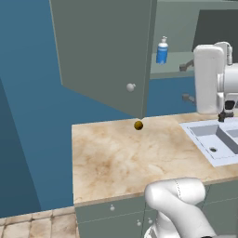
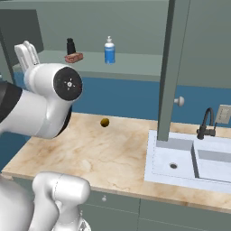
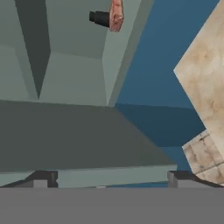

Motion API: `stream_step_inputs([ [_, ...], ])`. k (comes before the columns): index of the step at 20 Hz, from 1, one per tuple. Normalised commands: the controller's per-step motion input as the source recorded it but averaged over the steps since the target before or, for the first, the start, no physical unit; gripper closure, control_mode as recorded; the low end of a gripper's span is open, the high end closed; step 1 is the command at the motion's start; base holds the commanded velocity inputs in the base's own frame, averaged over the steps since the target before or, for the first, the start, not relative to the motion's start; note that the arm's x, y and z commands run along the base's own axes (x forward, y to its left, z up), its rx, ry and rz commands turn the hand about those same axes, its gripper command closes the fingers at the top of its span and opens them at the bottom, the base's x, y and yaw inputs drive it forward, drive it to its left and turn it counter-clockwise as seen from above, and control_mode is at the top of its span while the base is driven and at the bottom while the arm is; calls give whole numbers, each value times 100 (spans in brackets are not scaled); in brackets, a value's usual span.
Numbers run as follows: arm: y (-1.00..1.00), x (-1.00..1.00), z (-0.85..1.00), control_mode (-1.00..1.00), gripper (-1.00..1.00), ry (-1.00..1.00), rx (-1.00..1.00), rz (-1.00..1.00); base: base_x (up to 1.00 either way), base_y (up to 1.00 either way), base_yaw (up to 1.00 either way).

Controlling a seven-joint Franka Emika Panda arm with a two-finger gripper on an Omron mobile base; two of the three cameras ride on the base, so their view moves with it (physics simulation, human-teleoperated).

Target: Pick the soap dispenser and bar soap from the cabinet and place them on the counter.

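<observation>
Fingertips of the gripper (image 3: 109, 177) sat wide apart, holding nothing. Soap dispenser (image 2: 109, 50) and bar soap (image 2: 73, 57) were both on the cabinet (image 2: 135, 63) shelf. Biggest risk imo: clipping the open door (image 1: 104, 51) or bumping the black bottle (image 2: 70, 46) beside the bar.

Shelf (image 2: 135, 63) and surface (image 2: 90, 158), with what sits on each.
On shelf: blue dispenser (image 2: 109, 51) upright, soap (image 2: 74, 57) just beside black bottle (image 2: 70, 46). On marbled surface: dark-yellow ball (image 2: 104, 122) near back edge, pale sink (image 2: 180, 162) set in at right.
</observation>
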Motion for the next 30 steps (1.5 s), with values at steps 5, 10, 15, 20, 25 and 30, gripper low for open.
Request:
stream_step_inputs([
  [5,7,35,8,-100,-100,4,8,1,0,0,0],
  [10,8,23,29,-100,-100,7,9,5,0,0,0],
  [15,1,28,7,-100,-100,9,9,8,0,0,0],
  [20,9,23,0,-100,-100,9,6,8,0,0,0],
  [25,36,1,0,-100,-100,1,1,7,0,0,0],
  [30,37,1,0,-100,-100,2,1,6,0,0,0],
])
